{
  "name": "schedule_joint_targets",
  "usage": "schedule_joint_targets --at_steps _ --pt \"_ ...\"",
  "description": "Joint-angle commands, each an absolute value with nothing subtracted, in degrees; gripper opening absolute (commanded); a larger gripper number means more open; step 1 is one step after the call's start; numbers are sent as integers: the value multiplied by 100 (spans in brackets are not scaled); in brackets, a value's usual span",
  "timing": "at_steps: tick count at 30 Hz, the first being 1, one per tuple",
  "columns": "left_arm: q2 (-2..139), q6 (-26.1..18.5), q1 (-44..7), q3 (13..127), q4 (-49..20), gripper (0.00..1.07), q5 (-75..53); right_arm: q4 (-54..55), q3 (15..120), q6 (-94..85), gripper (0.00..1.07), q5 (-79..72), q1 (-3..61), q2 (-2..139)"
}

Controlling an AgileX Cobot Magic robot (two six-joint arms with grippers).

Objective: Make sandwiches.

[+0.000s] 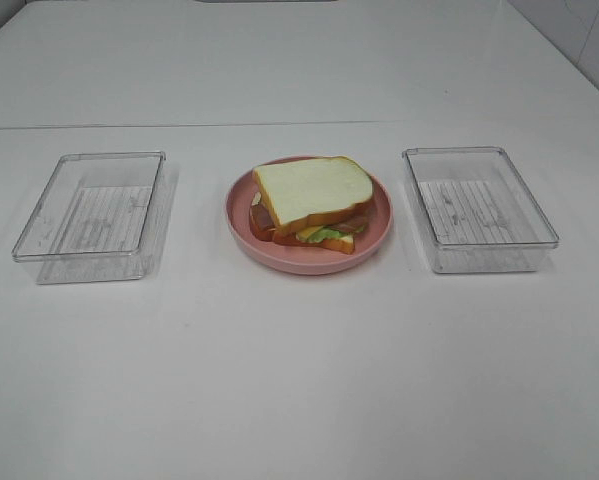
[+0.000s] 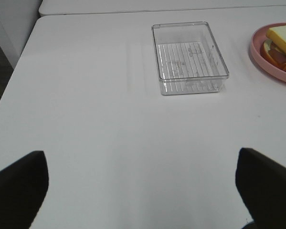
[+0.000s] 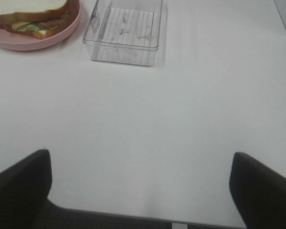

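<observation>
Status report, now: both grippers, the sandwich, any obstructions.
Left gripper open, empty, back over bare table. Right gripper open, empty. Sandwich stacked on pink plate, untouched. Clear trays flank it, nothing blocking.

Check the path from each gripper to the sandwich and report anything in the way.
Nothing visible blocks either path. The sandwich sits assembled on the pink plate. From the left gripper and the right gripper, both open, only bare white table lies ahead; the left tray and right tray stand off to the plate's sides.
</observation>
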State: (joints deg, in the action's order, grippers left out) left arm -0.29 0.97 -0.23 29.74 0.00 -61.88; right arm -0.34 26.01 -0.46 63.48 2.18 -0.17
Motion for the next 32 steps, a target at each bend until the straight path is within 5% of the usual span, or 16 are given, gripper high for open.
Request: schedule_joint_targets --at_steps 1,32 --pt "-97 109 -11 2956 0 100 -6148 0 2601 -138 99 6308 183 -223" --pt "-86 109 -11 2956 0 100 -6148 0 2601 -138 99 6308 201 -223"
